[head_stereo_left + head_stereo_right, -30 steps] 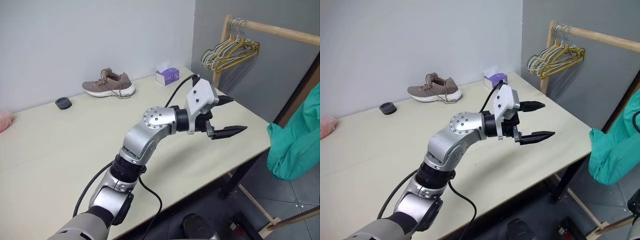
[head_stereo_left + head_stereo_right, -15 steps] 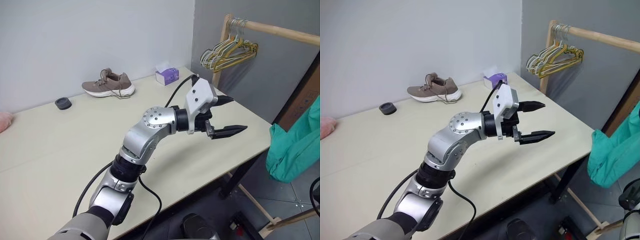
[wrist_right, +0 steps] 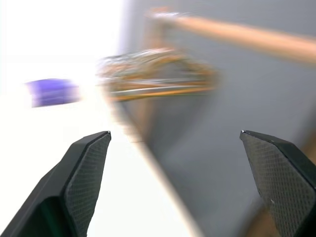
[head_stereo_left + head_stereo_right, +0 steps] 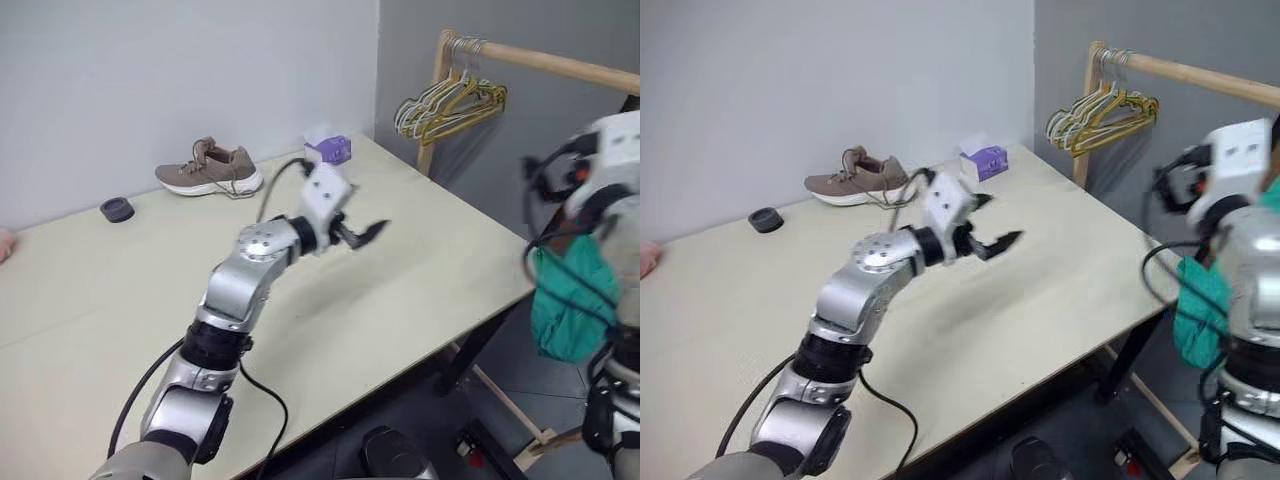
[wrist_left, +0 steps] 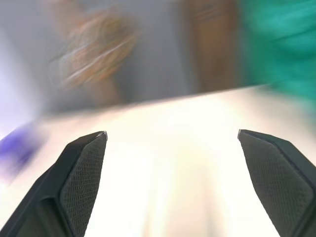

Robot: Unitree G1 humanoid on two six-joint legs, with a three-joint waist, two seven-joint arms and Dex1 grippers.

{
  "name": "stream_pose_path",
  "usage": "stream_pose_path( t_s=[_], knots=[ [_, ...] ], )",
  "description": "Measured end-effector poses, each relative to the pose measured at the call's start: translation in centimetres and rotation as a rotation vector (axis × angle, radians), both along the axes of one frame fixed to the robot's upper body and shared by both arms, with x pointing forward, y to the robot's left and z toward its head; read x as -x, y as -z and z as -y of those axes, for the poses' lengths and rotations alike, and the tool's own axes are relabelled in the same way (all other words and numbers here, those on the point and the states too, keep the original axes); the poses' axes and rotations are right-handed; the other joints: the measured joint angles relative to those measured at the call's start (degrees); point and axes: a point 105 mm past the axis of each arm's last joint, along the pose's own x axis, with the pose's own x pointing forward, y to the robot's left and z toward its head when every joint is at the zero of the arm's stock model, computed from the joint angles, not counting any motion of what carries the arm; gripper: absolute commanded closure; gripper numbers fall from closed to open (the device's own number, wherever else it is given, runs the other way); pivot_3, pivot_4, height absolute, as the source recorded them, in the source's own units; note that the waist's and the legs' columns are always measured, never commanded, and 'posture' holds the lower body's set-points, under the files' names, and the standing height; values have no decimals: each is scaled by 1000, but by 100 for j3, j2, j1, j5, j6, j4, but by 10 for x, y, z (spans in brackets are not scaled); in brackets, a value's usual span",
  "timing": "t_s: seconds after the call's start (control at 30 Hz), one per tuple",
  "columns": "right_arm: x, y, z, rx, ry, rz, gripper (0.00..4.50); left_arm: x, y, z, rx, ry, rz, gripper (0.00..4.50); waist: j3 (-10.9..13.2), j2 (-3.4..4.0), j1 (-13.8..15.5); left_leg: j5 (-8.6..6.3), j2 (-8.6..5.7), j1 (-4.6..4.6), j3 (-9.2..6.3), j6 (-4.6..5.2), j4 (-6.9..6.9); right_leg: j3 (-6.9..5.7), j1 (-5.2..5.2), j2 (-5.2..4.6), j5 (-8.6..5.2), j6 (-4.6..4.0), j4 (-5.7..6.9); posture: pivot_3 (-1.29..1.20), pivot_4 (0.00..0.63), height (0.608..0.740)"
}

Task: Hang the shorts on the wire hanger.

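The teal-green shorts (image 4: pixel 565 300) hang past the table's right edge, partly behind my right arm (image 4: pixel 605 160); what holds them up is hidden. They also show as a teal blur (image 5: pixel 281 44) in the left wrist view. The wire hangers are in view on the rail. My left gripper (image 4: pixel 998 220) hovers open over the middle of the table (image 4: pixel 420 270), pointing right, with nothing between its fingers (image 5: pixel 79 173). My right gripper (image 3: pixel 175 132) is wide open and empty, and it faces the wooden rail.
A wooden rail (image 4: pixel 540 62) at the back right carries a bunch of pale and yellow hangers (image 4: pixel 450 100). A brown shoe (image 4: pixel 208 170), a purple tissue box (image 4: pixel 328 148) and a small black round piece (image 4: pixel 117 209) lie along the table's far side.
My left gripper has swung left and farther over the table, toward the tissue box. My right arm has come into view at the right, in front of the shorts.
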Motion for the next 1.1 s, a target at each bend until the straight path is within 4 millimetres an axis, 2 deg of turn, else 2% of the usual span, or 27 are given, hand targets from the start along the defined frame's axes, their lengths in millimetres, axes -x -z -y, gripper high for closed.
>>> stream_pose_path(
  t_s=[0.1, 0.17, 0.27, 0.37, 0.5, 0.57, 0.7, 0.9, 1.1],
  knots=[
    [-4, 33, -54, 2, -186, -4, 30, 2, 34, -80, -33, -355, -77, 0, -6, -24, 111, 0, 9, -5, -15, -1, 0, -3, -18, 1, 6, -11, 24, -220, 0, 740],
    [-8, 55, -77, -4, -259, -30, 30, 17, 52, -118, -61, -538, -114, 0, -6, -40, 332, 0, 8, -6, -18, -3, 1, -5, -23, 1, 24, -40, 24, -173, 0, 740],
    [-11, 81, -103, -15, -354, -69, 30, 41, 64, -151, -86, -702, -120, 0, -7, -65, 751, -4, 6, -7, -20, -10, 2, -7, -23, 1, 31, -51, 17, -130, 0, 740],
    [-11, 101, -129, -44, -442, -98, 30, 63, 79, -174, -34, -841, -148, 0, -14, -80, 1227, -10, 6, -5, -22, -20, 3, -10, -26, 1, 34, -57, 12, -53, 0, 740],
    [-11, 125, -149, -73, -508, -150, 30, 80, 97, -185, 37, -930, -202, 0, -12, -102, 1761, -12, 5, -5, -32, -24, 4, -25, -43, 2, 40, -66, 11, -5, 0, 740],
    [-12, 129, -154, -81, -530, -163, 30, 82, 96, -186, 59, -935, -200, 0, -8, -111, 1953, -11, 5, -5, -33, -25, 4, -30, -48, 4, 44, -74, 13, 9, 0, 740],
    [-16, 125, -157, -77, -554, -150, 30, 82, 86, -186, 80, -928, -169, 0, -10, -113, 2198, -10, 8, 6, -20, -28, 4, -41, -47, 11, 47, -79, 18, 31, 0, 740],
    [-20, 125, -142, -101, -499, -152, 30, 72, 72, -180, 98, -892, -122, 0, -12, -116, 2312, -4, 10, 6, -19, -37, 3, -43, -49, 15, 50, -84, 19, 27, 0, 740],
    [-11, 138, -127, -134, -437, -183, 30, 69, 74, -168, 111, -852, -119, 0, -12, -116, 2343, -4, 15, 1, -6, -38, -4, -33, -39, 16, 51, -86, 23, 15, 0, 740]
  ],
)
